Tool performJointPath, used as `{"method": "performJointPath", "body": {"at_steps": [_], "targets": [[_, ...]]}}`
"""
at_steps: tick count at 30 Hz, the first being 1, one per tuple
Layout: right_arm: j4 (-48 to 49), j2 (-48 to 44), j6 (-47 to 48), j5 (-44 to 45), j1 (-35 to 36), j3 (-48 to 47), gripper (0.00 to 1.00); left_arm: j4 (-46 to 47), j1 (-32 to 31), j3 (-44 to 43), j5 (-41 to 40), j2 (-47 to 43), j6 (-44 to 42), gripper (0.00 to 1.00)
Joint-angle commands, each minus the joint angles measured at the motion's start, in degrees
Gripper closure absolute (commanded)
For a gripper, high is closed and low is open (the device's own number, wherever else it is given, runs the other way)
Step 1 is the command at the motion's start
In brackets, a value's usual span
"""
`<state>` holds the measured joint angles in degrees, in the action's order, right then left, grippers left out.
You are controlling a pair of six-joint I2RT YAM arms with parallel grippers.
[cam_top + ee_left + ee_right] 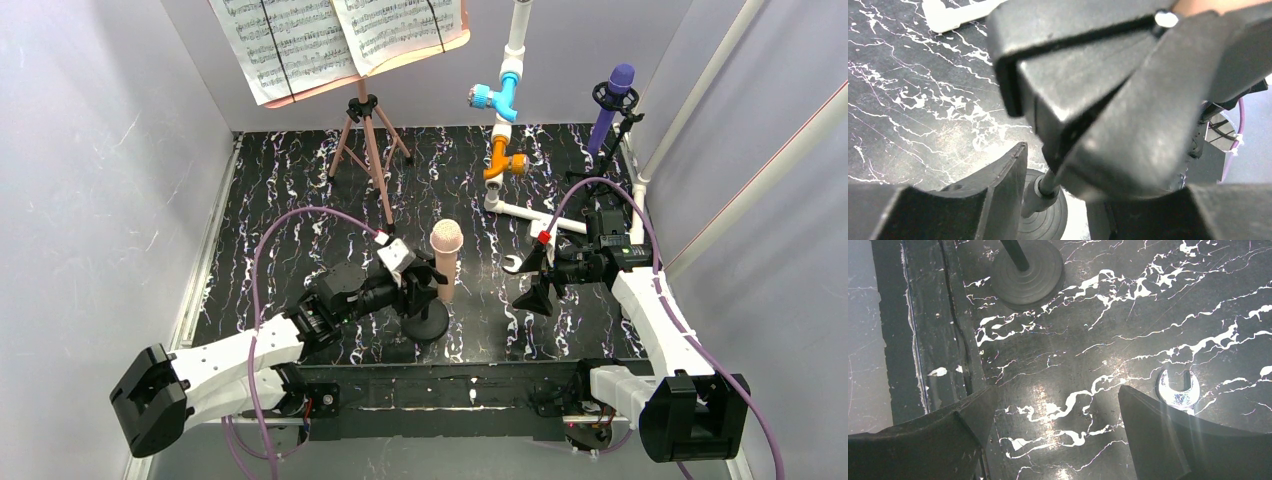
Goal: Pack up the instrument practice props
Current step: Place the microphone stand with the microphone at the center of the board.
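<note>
The peach microphone [446, 255], judged light, rigid and top-heavy, is seated in its black holder [1108, 100] near the table's [300, 200] front; its handle is best gripped. The left tool [418, 288] is parted around the holder, the right tool [1055, 430] spread wide.

We see two white-shelled arms, left arm [225, 358] at seven o'clock, right arm [648, 305] at five; black joints and jaws, purple cables [262, 262].

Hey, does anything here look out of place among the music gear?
Yes. A silver wrench lies flat by the right tool, and a white pipe with blue and orange valves stands at the back. Neither looks like a music prop.
</note>
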<state>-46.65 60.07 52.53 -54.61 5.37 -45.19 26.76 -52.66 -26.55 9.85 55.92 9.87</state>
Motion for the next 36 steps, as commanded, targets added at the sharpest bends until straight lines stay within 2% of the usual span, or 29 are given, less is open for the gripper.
{"method": "performJointPath", "body": {"at_steps": [1, 8, 14, 16, 18, 24, 28, 32, 36], "targets": [[-1.0, -0.1, 0.8, -1.9, 0.2, -0.1, 0.0, 1.8, -0.2, 1.8, 0.6, -3.1, 1.0, 0.55], [-1.0, 0.0, 1.0, -1.8, 0.2, -0.1, 0.0, 1.1, -0.2, 5.1, 1.4, -8.5, 0.9, 0.32], [-1.0, 0.0, 1.0, -1.9, 0.2, -0.2, 0.0, -3.6, -0.2, 5.4, 0.7, -13.1, 0.7, 0.21], [-1.1, 0.0, 1.0, -1.9, 0.2, -0.2, 0.0, -6.3, -0.2, 4.8, 0.7, -14.4, 0.4, 0.15], [-1.1, -0.2, 1.1, -1.8, 0.2, -0.1, 0.0, -9.5, -0.2, 3.8, 1.0, -15.7, -0.1, 0.02], [-1.2, -0.3, 1.1, -1.9, 0.1, -0.2, 0.0, -21.7, -0.2, -0.7, 1.2, -20.7, -1.1, 0.02], [-1.5, -0.4, 1.4, -2.1, 0.2, -0.3, 0.0, -31.5, -0.1, -7.4, 0.8, -23.6, -2.7, 0.02], [-1.6, -0.2, 1.7, -2.3, 0.2, -0.4, 0.0, -33.8, -0.1, -13.4, 4.3, -24.7, -6.6, 0.02], [-1.9, -0.2, 2.0, -2.4, 0.1, -0.5, 0.0, -32.6, -0.1, -19.0, 11.7, -22.3, -13.5, 0.02]]}}
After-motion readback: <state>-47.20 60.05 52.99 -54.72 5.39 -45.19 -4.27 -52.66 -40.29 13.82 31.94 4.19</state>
